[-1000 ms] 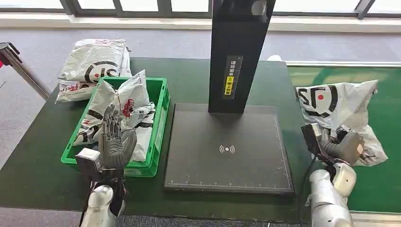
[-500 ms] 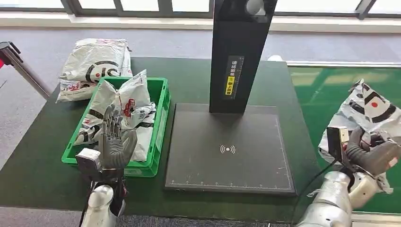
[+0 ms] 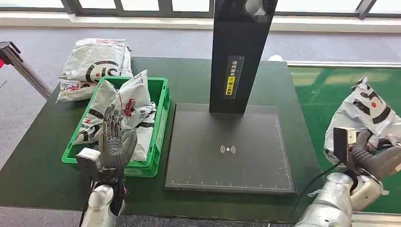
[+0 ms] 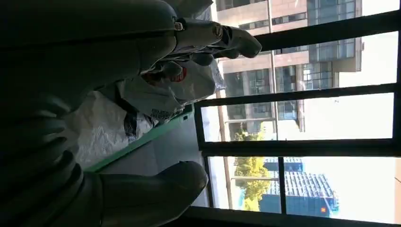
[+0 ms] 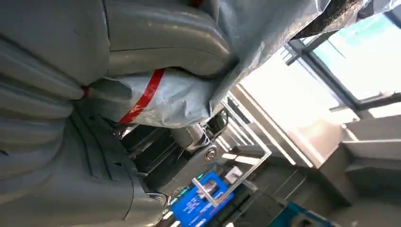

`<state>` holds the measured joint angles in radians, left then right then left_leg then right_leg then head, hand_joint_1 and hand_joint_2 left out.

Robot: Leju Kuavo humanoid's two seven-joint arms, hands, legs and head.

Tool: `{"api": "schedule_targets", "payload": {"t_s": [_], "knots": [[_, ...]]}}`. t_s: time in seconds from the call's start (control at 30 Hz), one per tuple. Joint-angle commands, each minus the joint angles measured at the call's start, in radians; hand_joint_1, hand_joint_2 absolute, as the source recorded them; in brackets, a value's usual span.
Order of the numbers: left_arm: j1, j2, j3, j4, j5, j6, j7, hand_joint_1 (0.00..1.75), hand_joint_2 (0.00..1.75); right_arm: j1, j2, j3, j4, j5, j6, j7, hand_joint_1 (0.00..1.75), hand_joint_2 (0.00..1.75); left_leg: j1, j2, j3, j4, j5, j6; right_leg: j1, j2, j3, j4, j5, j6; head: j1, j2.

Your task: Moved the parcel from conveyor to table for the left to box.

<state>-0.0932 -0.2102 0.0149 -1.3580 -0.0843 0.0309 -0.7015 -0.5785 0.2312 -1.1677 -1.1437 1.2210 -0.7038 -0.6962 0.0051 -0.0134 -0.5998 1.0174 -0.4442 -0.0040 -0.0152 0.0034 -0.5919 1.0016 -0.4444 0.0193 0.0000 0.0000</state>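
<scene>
- Right hand (image 3: 376, 158): clamped on parcel (image 3: 364, 113), raised above green conveyor (image 3: 317, 94).
- Left hand (image 3: 113, 144): fingers apart, empty, beside green crate (image 3: 161, 118).
- Carry parcel level; lower onto worktop (image 3: 189, 75) before releasing.

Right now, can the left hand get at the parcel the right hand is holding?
Probably not. The left hand is raised by the green crate, while the right hand holds the parcel over the conveyor, beyond the black scanner plate.
</scene>
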Motion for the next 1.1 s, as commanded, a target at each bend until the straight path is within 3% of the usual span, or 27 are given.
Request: {"api": "schedule_targets", "payload": {"t_s": [0.03,0.07,0.1,0.17,0.2,0.23,0.3,0.4,0.53,1.1], "knots": [[-0.055,0.013,-0.024,0.071,0.003,0.006,0.003,0.00,1.75,0.052,-0.022,0.311,0.142,-0.349,0.006,-0.002,1.75,1.75,0.000,0.004,0.002,-0.001,0.000,0.000,0.001,0.003,0.001,-0.001,0.001,-0.001,0.000,0.000],[-0.055,0.015,-0.022,0.068,0.005,0.007,0.003,0.00,1.75,0.085,-0.063,0.509,0.213,-0.510,0.070,-0.002,1.75,1.75,0.000,0.006,0.001,-0.001,0.000,0.000,0.001,0.005,0.000,-0.001,0.002,-0.001,0.000,0.000],[-0.055,0.015,-0.022,0.068,0.005,0.007,0.003,0.00,1.75,0.085,-0.063,0.509,0.213,-0.510,0.070,-0.002,1.75,1.75,0.000,0.007,0.003,-0.002,0.000,0.000,0.000,0.005,0.001,-0.002,0.002,-0.001,0.000,0.000],[-0.054,0.018,-0.016,0.058,0.009,0.011,0.003,0.00,1.75,0.120,-0.061,0.692,0.210,-0.533,0.226,-0.002,1.75,1.75,0.000,0.007,0.001,-0.001,0.000,0.000,0.001,0.005,0.000,-0.001,0.002,-0.001,0.000,0.000],[-0.046,0.020,-0.012,0.048,0.006,0.021,0.003,0.00,1.75,0.168,-0.081,0.892,0.181,-0.521,0.433,-0.002,1.75,1.75,0.000,0.010,0.002,-0.002,0.000,0.000,0.001,0.008,-0.001,-0.001,0.003,-0.001,0.000,0.000],[-0.043,0.023,-0.009,0.045,0.009,0.015,0.003,0.00,1.75,0.178,-0.042,0.917,0.179,-0.496,0.404,0.004,1.75,1.75,0.000,0.011,0.001,-0.001,0.000,0.000,0.000,0.009,-0.002,0.000,0.002,-0.001,0.000,0.000],[-0.037,0.024,-0.006,0.041,0.009,0.005,0.003,0.00,1.75,0.191,-0.016,0.949,0.171,-0.488,0.410,0.002,1.75,1.75,0.000,0.011,0.002,-0.001,-0.001,-0.001,0.001,0.009,-0.001,0.000,0.002,-0.002,0.000,0.000],[-0.044,0.019,-0.005,0.049,0.007,-0.002,0.003,0.00,1.75,0.196,-0.042,0.955,0.176,-0.488,0.434,0.022,1.75,1.75,0.001,0.011,0.004,-0.003,0.000,-0.002,0.002,0.008,0.000,0.000,0.002,-0.003,0.000,0.000],[-0.056,0.012,0.000,0.055,0.001,0.001,0.003,0.00,1.75,0.185,-0.082,0.953,0.242,-0.497,0.487,0.012,1.75,1.75,0.001,0.000,0.002,-0.002,0.001,-0.001,0.002,-0.002,0.001,0.000,0.000,-0.003,0.000,0.000],[-0.074,0.003,-0.018,0.070,-0.018,-0.009,0.003,0.00,1.75,0.233,-0.090,1.016,0.195,-0.444,0.589,-0.002,1.75,1.75,0.001,0.001,0.001,-0.001,0.001,-0.002,0.001,-0.001,0.000,0.000,-0.001,-0.004,0.000,0.000]]}}
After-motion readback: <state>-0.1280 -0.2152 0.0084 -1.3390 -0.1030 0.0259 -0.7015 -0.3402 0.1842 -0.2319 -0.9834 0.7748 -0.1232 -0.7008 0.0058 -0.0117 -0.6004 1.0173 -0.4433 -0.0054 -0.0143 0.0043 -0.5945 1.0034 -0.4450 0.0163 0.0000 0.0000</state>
